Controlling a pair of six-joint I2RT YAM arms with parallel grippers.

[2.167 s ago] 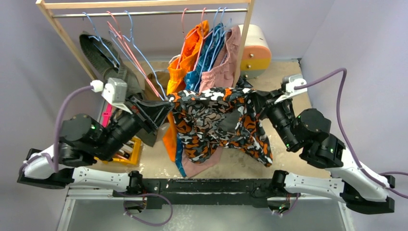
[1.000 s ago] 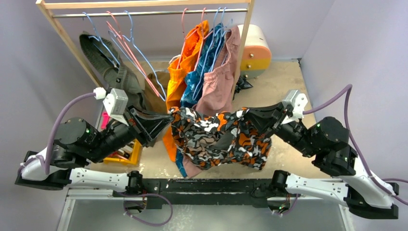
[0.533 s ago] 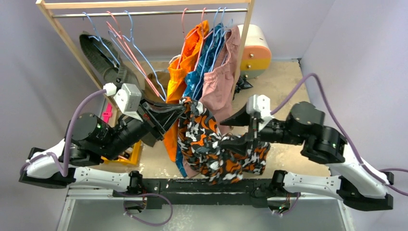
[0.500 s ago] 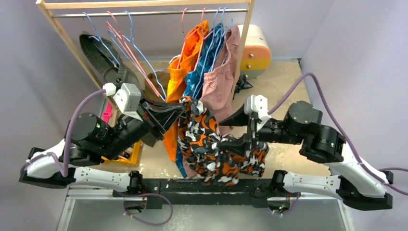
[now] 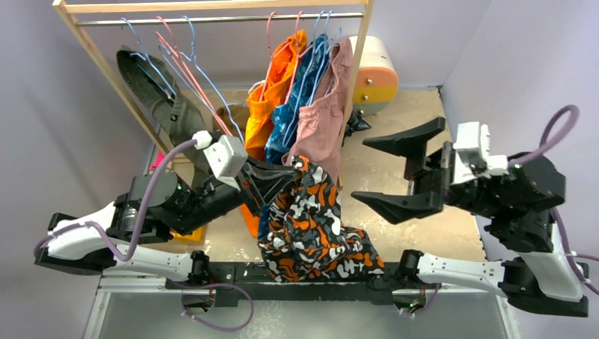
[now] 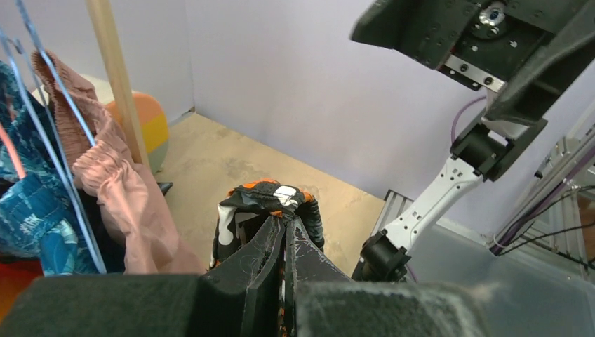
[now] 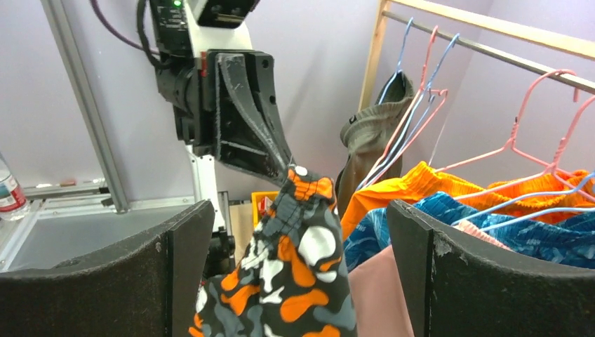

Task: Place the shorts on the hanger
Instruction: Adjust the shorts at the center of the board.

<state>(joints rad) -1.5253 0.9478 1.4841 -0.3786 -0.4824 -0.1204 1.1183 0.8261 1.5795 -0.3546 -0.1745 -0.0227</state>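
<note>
Left hand (image 5: 291, 168) is clenched on the shorts (image 5: 311, 226) at their waistband, dangling them over the middle of the worktop's (image 5: 417, 113) near edge; right hand (image 5: 362, 169) hangs released, spread wide, toward the right edge

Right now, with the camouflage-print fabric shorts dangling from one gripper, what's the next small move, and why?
Probably send the open right gripper left to the shorts' top beside the left gripper, to grasp them. The shut left gripper alone holds the camouflage-print shorts, which dangle bunched, and no hanger is in hand.
</note>
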